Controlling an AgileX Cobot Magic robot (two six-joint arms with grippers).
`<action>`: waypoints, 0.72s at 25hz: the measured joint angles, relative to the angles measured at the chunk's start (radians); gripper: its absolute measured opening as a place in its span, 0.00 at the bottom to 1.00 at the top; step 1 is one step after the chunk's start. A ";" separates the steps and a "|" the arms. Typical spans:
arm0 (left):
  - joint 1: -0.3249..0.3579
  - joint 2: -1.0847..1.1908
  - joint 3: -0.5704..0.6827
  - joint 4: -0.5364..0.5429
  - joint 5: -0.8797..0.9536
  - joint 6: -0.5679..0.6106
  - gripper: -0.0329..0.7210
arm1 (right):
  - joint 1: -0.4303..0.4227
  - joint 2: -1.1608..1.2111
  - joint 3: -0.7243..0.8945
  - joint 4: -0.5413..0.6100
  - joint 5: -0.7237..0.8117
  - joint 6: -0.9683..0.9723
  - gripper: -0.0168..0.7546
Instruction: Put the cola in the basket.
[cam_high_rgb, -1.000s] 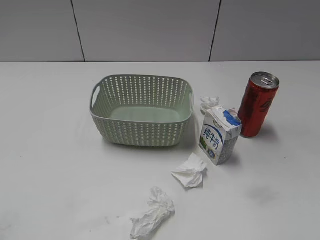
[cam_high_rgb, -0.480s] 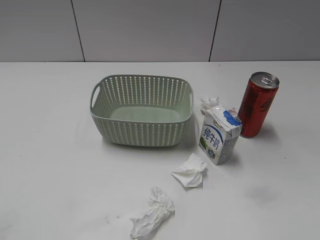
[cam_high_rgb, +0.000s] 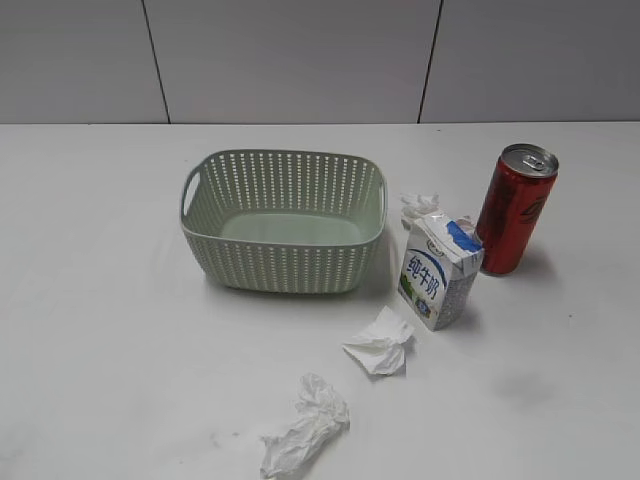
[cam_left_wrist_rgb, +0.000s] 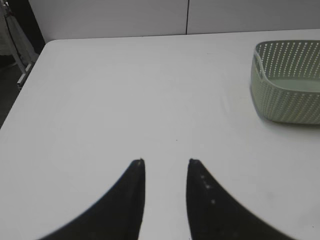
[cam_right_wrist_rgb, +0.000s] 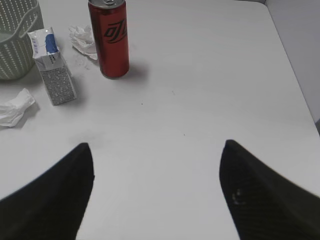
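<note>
Progress: nothing of the task is done yet, as I judge it. The cola (cam_high_rgb: 516, 209) stands upright on the bench (cam_high_rgb: 100, 330), outside the basket (cam_high_rgb: 284, 221), which holds nothing.

Left to do: all of it. Reach the can, close on it, lift it, carry it over the basket rim and set it inside.

My right hand (cam_right_wrist_rgb: 157, 146): spread wide, holding nothing, above bare bench. The cola (cam_right_wrist_rgb: 109, 38) is ahead of it and off to its left, well apart from the fingers.

My left hand (cam_left_wrist_rgb: 165, 161): parted only a little, holding nothing. The basket (cam_left_wrist_rgb: 287, 81) lies ahead and to its right, well apart.

In the way: a white-and-blue milk carton (cam_high_rgb: 438, 270) stands just beside the can, between it and the basket. I judge the carry has to pass over it or round it.

Exterior view only: the whole layout at once, with basket, carton and can in a row, one crumpled tissue (cam_high_rgb: 418, 207) behind the carton, and two more, one (cam_high_rgb: 380, 343) in front of the carton and one (cam_high_rgb: 303, 426) nearer the camera. Neither of my hands shows there.

Right wrist view only: my right hand's spread, the black lettering on the can, and the bare bench between hand and can.

Left wrist view only: my left hand's narrow gap and the bench's far left edge; no can or carton.
</note>
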 joint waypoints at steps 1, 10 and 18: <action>0.000 0.000 0.000 0.000 0.000 0.000 0.35 | 0.000 0.000 0.000 0.000 0.000 0.000 0.79; 0.000 0.000 0.000 0.000 0.000 0.000 0.35 | 0.000 0.181 0.001 0.000 0.000 0.000 0.79; 0.000 0.000 0.000 0.000 0.000 0.000 0.35 | 0.000 0.486 -0.048 0.046 -0.012 0.000 0.79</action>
